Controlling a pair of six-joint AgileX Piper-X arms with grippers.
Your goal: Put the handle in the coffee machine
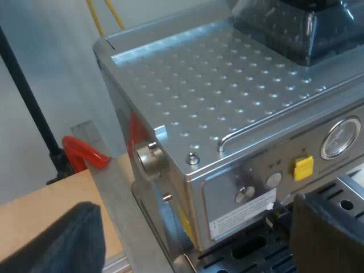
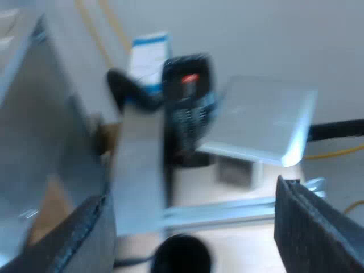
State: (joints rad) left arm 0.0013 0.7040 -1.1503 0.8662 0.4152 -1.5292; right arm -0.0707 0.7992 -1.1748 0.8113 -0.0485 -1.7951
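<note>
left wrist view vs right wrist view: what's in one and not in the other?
Left wrist view: the silver espresso machine with a perforated top, its dark bean hopper, a round pressure gauge, a yellow button and a red hose beside it.
Right wrist view: a black device with a red light, a white and blue box and a flat silver plate.
Both: the light wooden tabletop and the arm's own gripper, open and holding nothing: left gripper, right gripper.
</note>
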